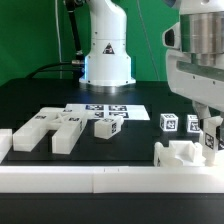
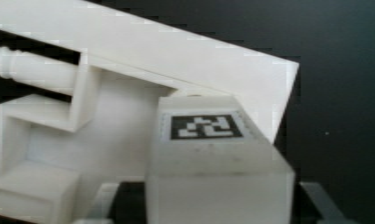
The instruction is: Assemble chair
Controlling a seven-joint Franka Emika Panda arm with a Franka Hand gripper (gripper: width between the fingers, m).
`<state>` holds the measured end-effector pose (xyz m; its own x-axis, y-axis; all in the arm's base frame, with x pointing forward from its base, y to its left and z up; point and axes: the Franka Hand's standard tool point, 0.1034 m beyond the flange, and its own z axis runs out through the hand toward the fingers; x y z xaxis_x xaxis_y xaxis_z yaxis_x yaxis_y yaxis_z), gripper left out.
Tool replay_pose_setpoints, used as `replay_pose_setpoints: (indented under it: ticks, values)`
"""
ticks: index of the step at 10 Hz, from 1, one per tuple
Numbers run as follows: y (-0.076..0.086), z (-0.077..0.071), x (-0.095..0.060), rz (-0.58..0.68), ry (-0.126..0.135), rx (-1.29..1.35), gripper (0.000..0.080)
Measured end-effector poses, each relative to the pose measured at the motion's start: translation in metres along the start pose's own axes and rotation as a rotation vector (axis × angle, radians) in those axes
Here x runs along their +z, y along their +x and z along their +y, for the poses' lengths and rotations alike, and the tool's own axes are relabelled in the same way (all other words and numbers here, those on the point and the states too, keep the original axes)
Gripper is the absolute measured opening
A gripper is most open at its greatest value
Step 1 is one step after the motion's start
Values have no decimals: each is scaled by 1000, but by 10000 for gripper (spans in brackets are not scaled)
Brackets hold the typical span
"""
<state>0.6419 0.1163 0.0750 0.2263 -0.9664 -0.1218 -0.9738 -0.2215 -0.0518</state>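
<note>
The arm [image 1: 196, 50] reaches straight down, its claw [image 1: 211, 138] closed on a block.

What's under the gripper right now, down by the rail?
The gripper is shut on a tagged white block. Below it a notched white chair piece sits against the rail. The block hides the spot directly beneath it.

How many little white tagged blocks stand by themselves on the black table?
3: the centre block before the marker board, the second block and third block side by side toward the exterior view's right. The gripper holds another tagged piece; more may be hidden.
</note>
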Motion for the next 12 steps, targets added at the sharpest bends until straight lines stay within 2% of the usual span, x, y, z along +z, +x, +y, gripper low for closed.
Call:
replay_pose_setpoints:
  ticks: [2,3,4,5,6,12]
  values:
    - [0,0,0,-3,-1,93,291]
    - [-1,0,1,-5,-1,94,352]
    - [-1,0,1,-5,-2,78,499]
    - [-2,1,0,-7,-7,19,499]
    - [-4,1,0,-8,-14,-34,618]
    - [-20,-1,-2,-13,-11,-583,649]
